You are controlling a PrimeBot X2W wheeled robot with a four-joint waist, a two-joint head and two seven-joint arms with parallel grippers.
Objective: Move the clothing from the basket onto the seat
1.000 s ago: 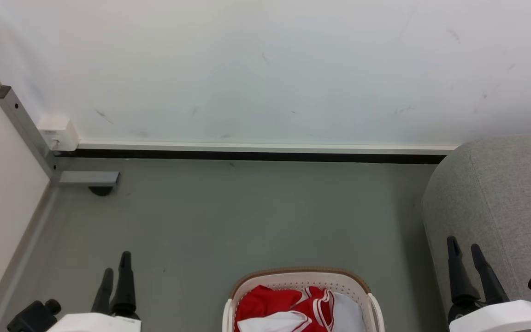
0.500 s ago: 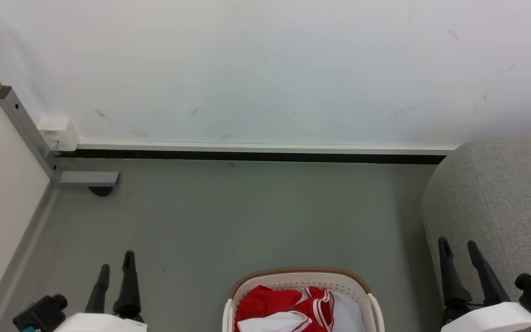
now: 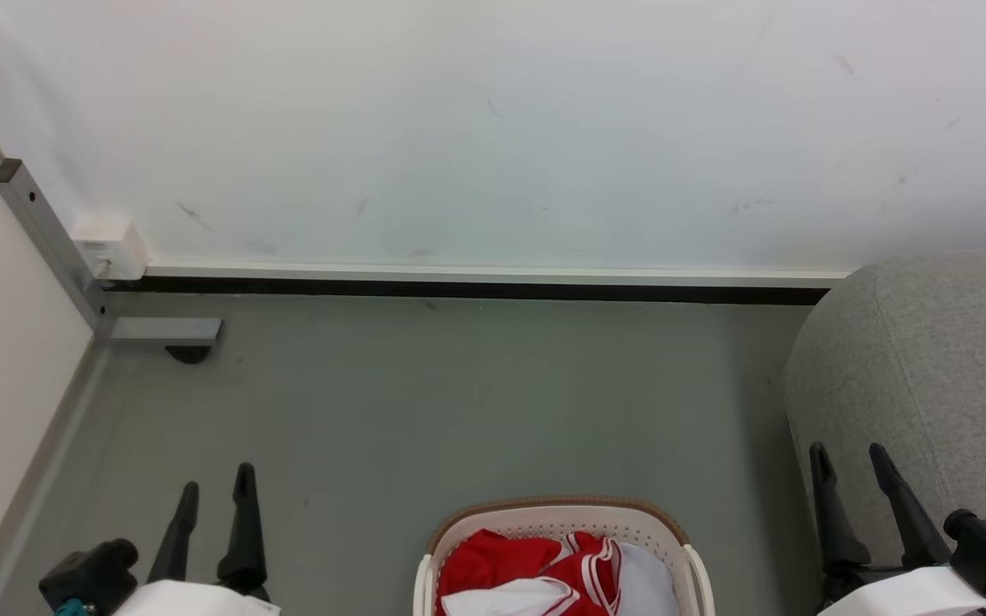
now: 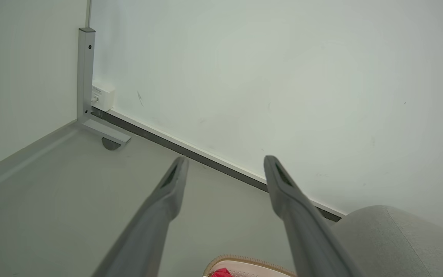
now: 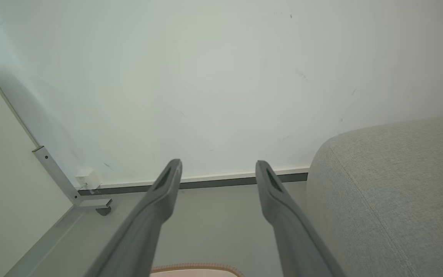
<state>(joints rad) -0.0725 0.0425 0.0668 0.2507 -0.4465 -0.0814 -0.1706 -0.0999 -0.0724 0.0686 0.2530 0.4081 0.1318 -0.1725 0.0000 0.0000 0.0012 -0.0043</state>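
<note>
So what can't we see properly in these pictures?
- Basket: in the head view the bottom edge cuts off its near half. In the left wrist view that edge leaves just a sliver of rim.
- Clothing: in the head view it is cut by the same edge and bunched together, so the garments cannot be counted.
- Seat: in the head view the right edge cuts it off, so its full shape stays unknown.

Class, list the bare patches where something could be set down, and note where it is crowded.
Bare floor runs from the basket's far rim to the skirting, between the corner bracket and the sofa. The sofa's visible surface is bare. Crowded: the basket, filled with red clothing.
</note>
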